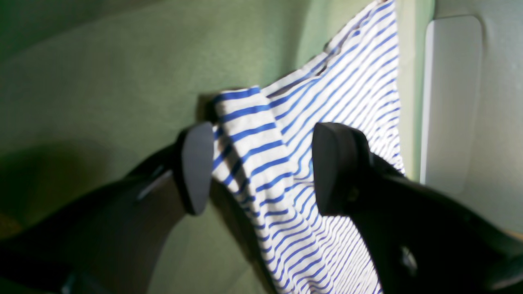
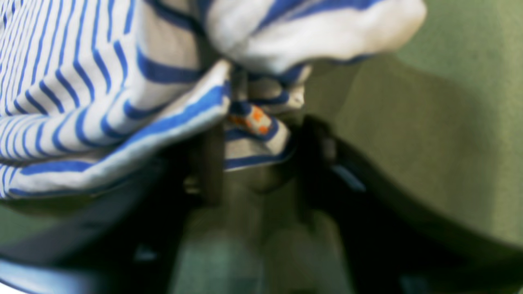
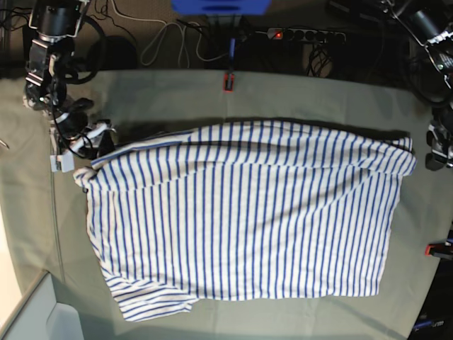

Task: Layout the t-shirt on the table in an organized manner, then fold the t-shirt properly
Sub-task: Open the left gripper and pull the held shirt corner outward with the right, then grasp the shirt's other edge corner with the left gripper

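The t-shirt [image 3: 248, 219], white with thin blue stripes, lies spread across the table [image 3: 297, 92], its far edge folded over onto itself. At the shirt's far left corner my right gripper [image 3: 88, 138] has closed in on a bunch of cloth. Up close the right gripper [image 2: 261, 159] has striped hem and a small orange-patterned tag filling the gap between its dark fingers, and more t-shirt [image 2: 81, 81] drapes over one finger. My left gripper [image 3: 437, 152] hangs just beyond the shirt's far right corner. In its own view the left gripper [image 1: 263, 167] stands open above a folded corner of the t-shirt [image 1: 355, 81].
A red clip [image 3: 228, 81] sits on the table's far edge and another clip [image 3: 439, 249] on its right edge. Cables and a power strip [image 3: 304, 33] lie behind the table. A pale panel [image 1: 453, 102] borders the table beside the left gripper.
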Robot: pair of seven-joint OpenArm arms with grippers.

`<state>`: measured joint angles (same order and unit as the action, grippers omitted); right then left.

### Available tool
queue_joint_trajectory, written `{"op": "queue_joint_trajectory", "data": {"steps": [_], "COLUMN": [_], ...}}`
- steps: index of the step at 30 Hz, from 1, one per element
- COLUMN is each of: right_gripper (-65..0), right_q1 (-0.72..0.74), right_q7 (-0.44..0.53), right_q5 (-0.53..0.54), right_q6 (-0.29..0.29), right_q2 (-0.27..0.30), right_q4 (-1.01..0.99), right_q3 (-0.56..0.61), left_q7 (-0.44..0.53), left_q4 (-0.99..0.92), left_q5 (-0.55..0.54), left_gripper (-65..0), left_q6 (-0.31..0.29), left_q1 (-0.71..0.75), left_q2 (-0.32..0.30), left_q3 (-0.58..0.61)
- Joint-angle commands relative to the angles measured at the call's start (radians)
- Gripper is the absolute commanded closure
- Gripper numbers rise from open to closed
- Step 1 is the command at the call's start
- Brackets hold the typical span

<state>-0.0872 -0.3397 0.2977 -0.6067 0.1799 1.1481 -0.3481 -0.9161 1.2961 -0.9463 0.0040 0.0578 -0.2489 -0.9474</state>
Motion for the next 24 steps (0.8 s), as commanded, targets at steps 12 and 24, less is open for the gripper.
{"op": "queue_joint_trajectory", "data": {"steps": [12,24], "right_gripper": [0.0,0.0], "right_q1": [-0.314,-0.517], "right_q7": [0.011,0.012], "right_q5": [0.021,0.018], "right_q6": [-0.006,-0.077], "right_q2": [-0.041,-0.121], "right_q4": [0.367,0.524], "right_q3": [-0.136,-0.157], "left_q7": [0.001,-0.022], "left_q4": [0.030,0.020], "left_q5": [-0.020,-0.012], "left_gripper": [-37.4,-40.2], "left_q6": [-0.002,-0.002], "left_q1": [-0.008,0.038], "left_q2": [-0.022,0.023], "left_q3": [-0.005,0.035]}}
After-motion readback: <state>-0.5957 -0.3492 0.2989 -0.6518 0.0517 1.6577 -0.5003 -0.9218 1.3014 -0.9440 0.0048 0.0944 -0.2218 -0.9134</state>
